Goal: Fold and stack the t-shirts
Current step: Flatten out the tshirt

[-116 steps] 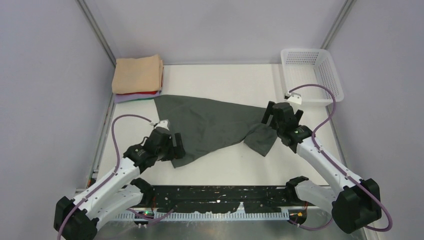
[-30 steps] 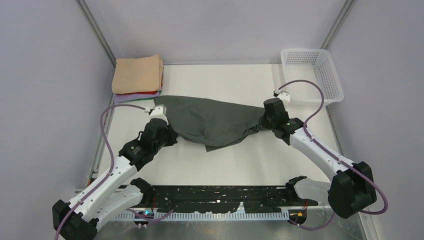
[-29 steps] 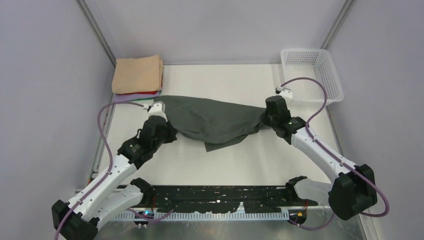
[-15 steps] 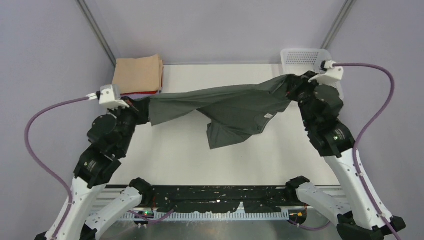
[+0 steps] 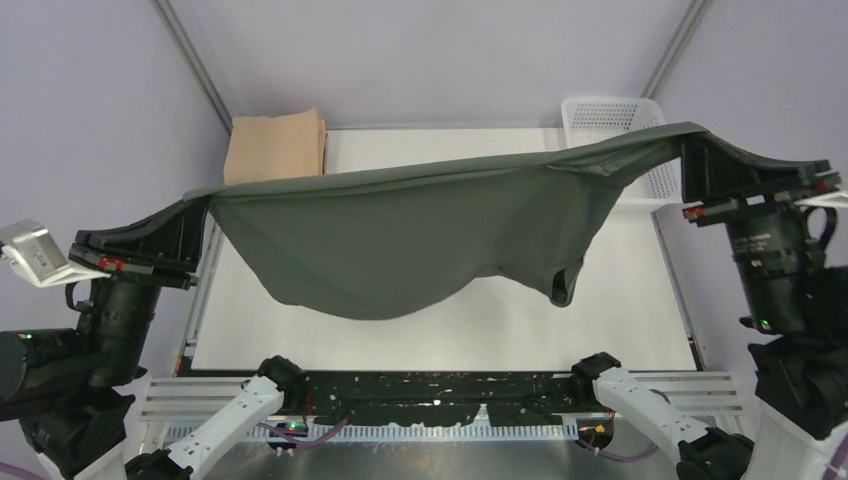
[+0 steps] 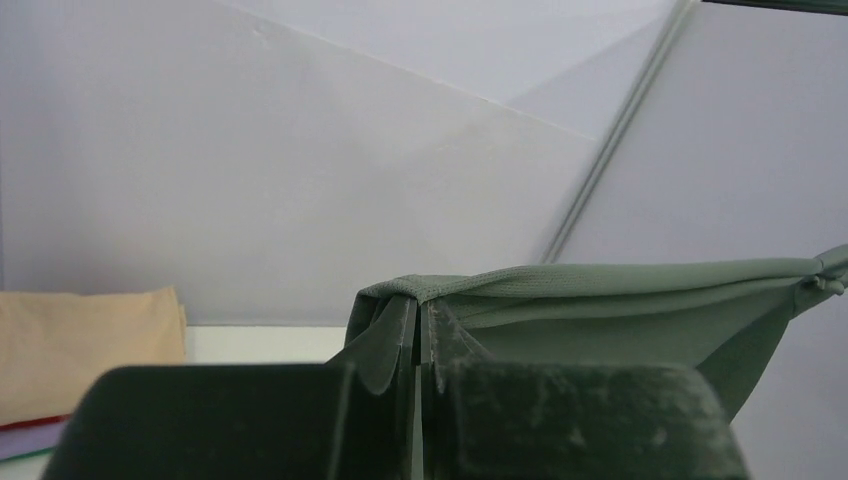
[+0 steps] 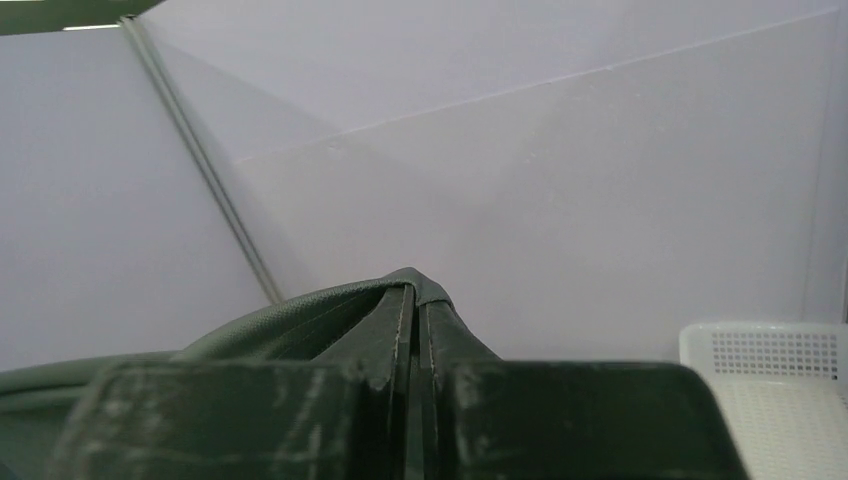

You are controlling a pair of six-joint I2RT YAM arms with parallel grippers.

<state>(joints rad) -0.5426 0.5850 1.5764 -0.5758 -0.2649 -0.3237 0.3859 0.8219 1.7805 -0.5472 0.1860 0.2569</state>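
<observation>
Top external view, quick update: got the dark grey t-shirt fully up off the counter now, stretched wide across the whole workspace and sagging in the middle like a hammock, with what looks like a sleeve dangling low on the right. Half a second back, only partly lifted, with a big fold flopping down; a second back, still draped low over the counter. Pinched at one end by the left pincer and at the other by the right pincer, both pressed tight on a bunched bit of the top edge. Checked that on both wrist views too, and yep, cloth nipped right between the tips. Took a big swing up and outward on both sides to get there. Looks like the shake-out and spread step is basically done, so probably time to lay it flat and start folding. Can't tell whether that's hem or shoulders being pinched, though. Further out: folded peach-tan t-shirt parked in the far left corner as the stack, and the white basket at far right, partly hidden behind the cloth.
</observation>
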